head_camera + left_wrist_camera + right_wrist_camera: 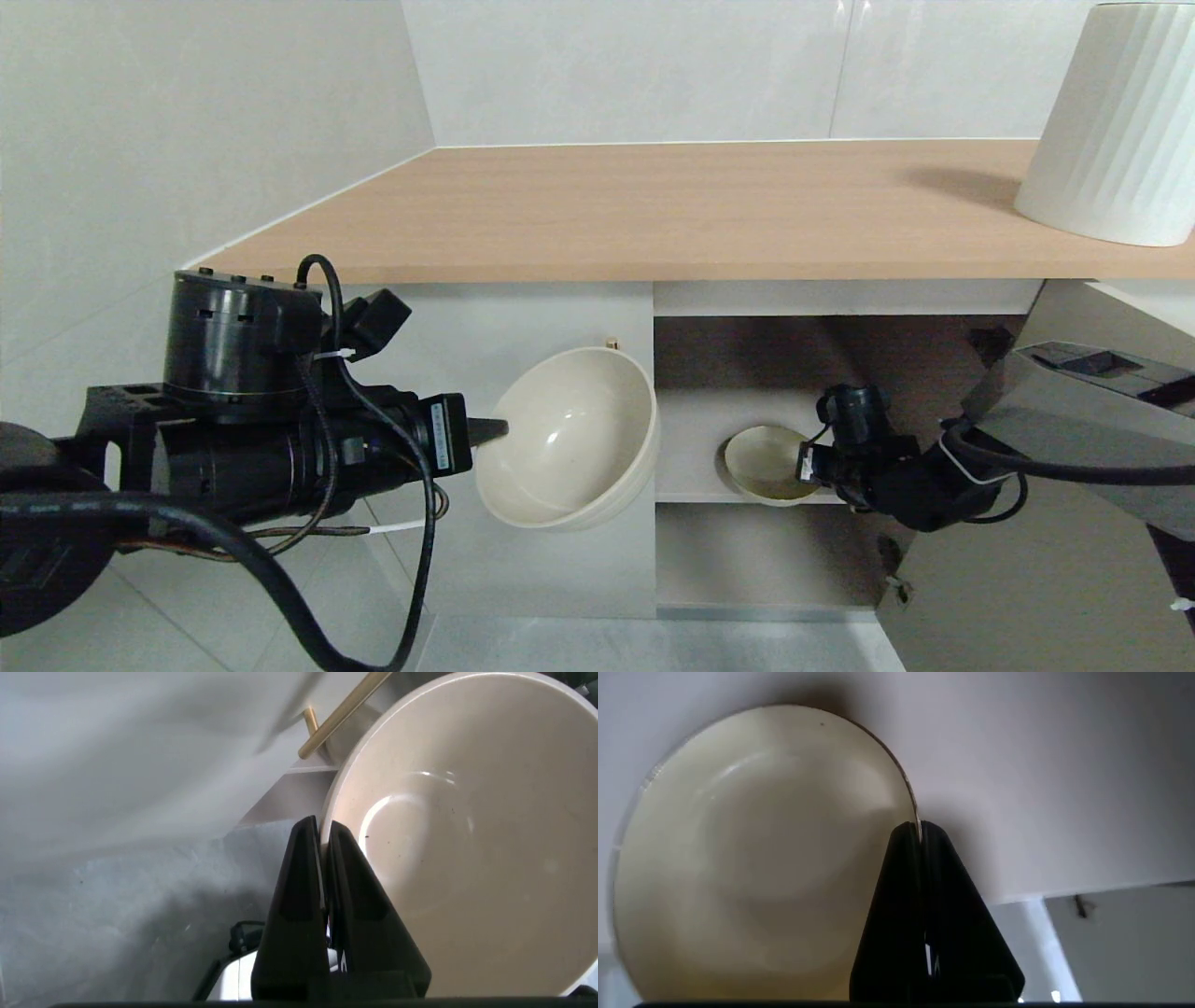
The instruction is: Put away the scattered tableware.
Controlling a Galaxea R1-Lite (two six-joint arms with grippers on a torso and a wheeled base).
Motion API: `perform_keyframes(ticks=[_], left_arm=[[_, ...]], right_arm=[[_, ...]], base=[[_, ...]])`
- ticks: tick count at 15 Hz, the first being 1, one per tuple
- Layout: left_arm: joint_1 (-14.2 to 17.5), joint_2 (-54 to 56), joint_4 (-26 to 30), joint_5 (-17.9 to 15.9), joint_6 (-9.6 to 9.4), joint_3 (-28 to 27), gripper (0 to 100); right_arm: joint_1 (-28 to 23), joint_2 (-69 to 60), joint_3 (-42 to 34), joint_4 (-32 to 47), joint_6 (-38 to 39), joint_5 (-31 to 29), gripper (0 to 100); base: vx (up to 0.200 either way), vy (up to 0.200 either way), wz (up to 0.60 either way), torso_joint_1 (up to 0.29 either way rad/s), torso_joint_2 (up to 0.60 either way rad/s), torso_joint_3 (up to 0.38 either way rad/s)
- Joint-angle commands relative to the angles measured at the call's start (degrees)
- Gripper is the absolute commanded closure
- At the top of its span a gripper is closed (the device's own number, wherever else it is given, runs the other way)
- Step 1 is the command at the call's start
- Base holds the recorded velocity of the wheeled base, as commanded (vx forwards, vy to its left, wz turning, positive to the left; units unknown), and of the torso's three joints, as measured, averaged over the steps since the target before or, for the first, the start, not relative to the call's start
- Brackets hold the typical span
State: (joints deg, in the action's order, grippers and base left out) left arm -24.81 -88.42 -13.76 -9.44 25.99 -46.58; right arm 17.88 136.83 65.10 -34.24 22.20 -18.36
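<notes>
1. Cream-coloured and deep, the bowl (pixel 569 439) hangs tilted on its side from the left claw (pixel 485 431). The jaws are pinched almost together on the rim, one inside the wall and one outside.
2. Just beyond the bowl from this claw stands a closed cupboard door (pixel 551 317). The open cupboard bay begins at the bowl's far edge, on the side toward the other claw.
3. The right claw (pixel 805 464) is inside that bay, clamped thin on the rim of a small pale dish (pixel 761 462). The dish lies straight ahead of the claw, over the middle shelf (pixel 691 439). It seems to sit on the shelf, but the underside is in shadow and I cannot be sure it touches.
4. Judging from this, the step in hand is stowing the dish, with the bowl held outside the cupboard for its turn.
5. The next move calls for the right claw to part its jaws and draw straight back, so the dish is not dragged off the shelf edge.
6. After that the left claw needs to carry the bowl sideways into the opening and level it. It must clear both the cupboard frame and the dish.
7. The wooden table (pixel 653 205) runs above both claws. On it a white ribbed vessel (pixel 1111 131) stands well apart from them.
</notes>
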Motion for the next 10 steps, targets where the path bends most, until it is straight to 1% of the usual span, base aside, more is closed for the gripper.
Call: perform_keyframes(ticks=[1, 3, 6, 10], left_arm=[[0.0, -0.2, 0.0, 0.0, 0.03, 0.0, 100], [0.0, -0.3, 0.0, 0.0, 0.03, 0.0, 100], [0.0, -0.3, 0.0, 0.0, 0.03, 0.0, 100], [0.0, -0.3, 0.0, 0.0, 0.03, 0.0, 100]], right_arm=[[0.0, 1.6, 1.6, 0.1, 0.0, -0.2, 100], [-0.7, 1.6, 2.3, 0.1, 0.2, -0.4, 100], [-1.8, 2.6, 4.7, 0.1, 1.4, -2.2, 100], [-2.4, 3.3, 5.4, 0.2, 1.4, -2.5, 100]], base=[[0.000, 0.000, 0.00, 0.000, 0.00, 0.000], [0.000, 0.000, 0.00, 0.000, 0.00, 0.000], [0.000, 0.000, 0.00, 0.000, 0.00, 0.000], [0.000, 0.000, 0.00, 0.000, 0.00, 0.000]])
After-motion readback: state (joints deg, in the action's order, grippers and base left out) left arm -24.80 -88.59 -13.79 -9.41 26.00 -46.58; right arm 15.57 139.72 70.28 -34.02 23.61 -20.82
